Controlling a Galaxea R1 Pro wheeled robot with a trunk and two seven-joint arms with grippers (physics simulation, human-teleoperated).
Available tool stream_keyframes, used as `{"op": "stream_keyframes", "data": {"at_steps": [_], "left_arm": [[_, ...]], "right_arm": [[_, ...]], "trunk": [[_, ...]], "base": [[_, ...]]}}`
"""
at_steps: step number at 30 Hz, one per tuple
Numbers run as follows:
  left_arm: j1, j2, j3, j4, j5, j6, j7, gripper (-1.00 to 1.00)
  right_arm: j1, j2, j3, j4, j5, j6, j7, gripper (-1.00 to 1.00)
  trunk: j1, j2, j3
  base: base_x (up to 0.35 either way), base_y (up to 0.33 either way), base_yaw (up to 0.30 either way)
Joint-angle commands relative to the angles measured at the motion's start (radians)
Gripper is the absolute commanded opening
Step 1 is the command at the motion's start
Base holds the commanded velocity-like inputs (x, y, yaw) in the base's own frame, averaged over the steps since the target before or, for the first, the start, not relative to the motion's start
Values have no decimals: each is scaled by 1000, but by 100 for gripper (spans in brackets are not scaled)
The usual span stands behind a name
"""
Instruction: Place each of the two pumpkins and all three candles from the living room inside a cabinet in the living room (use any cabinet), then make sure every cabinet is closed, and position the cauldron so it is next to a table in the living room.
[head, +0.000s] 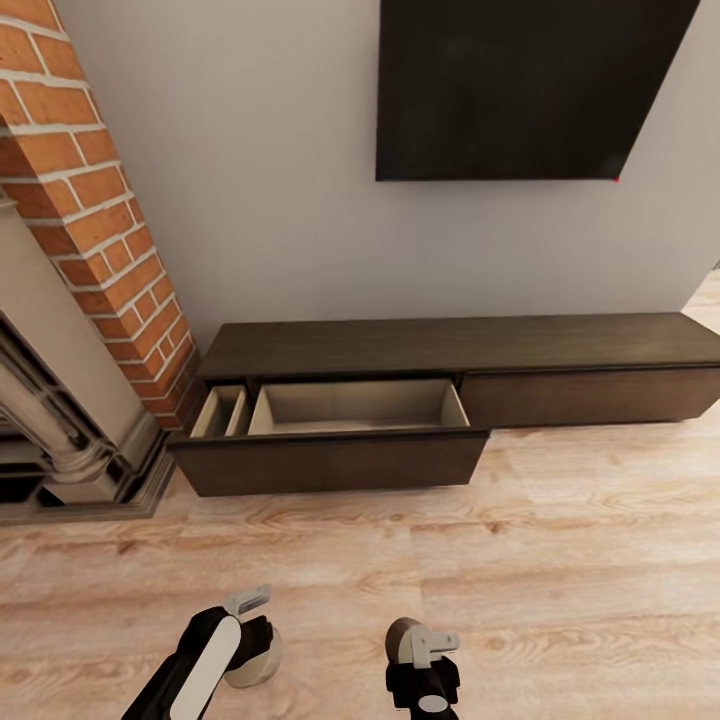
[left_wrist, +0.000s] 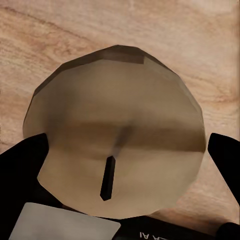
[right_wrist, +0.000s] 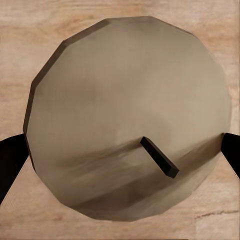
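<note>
Left wrist view carries the one bit of writing I can find: pale letters, cut off at the frame edge, on my black gripper body, looking like "AI" upside down; the rest is out of sight. My left gripper (left_wrist: 122, 145) has its two black fingers (left_wrist: 22, 165) pressed against opposite sides of a stubby beige-grey candle (left_wrist: 117, 127) with a dark wick, held over the light wood plank floor (left_wrist: 200, 30). My right gripper (right_wrist: 120, 155) clamps a second beige-grey candle (right_wrist: 127, 120) the same way, its wick leaning sideways.

From the head view both forearms sit low and close to my body, left gripper (head: 255, 630) and right gripper (head: 425, 650) each carrying its candle, mostly hidden by the wrists. Ahead, well apart, stands the long low dark-brown wood cabinet (head: 560, 345) against the wall, its left drawer (head: 330, 460) pulled out, showing pale beige compartments. A red-brick fireplace (head: 100, 230) stands beside it, and a dark wall panel (head: 520, 85) hangs above.
</note>
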Motion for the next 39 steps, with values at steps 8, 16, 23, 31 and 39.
{"op": "stream_keyframes", "data": {"at_steps": [8,16,23,31,39], "left_arm": [[-1,-2,1,-6,10,1,11,-100],[-1,-3,2,-6,10,2,13,-100],[-1,-1,2,-4,8,3,13,-100],[-1,-2,1,-2,8,3,12,-100],[-1,-2,1,-2,8,4,12,-100]], "right_arm": [[-1,-2,4,-1,-4,5,-7,-100],[-1,-3,2,1,-8,4,-7,-100],[0,-4,-2,65,-8,-66,-8,-100],[0,-1,-1,78,-5,-86,-7,-100],[0,1,-5,77,-9,-105,-7,-100]], "trunk": [[0,0,-1],[-27,49,21],[-53,98,43],[-84,154,68],[-115,210,93]], "base": [[63,18,0],[1,0,0],[0,0,0],[0,0,0],[0,0,0]]}}
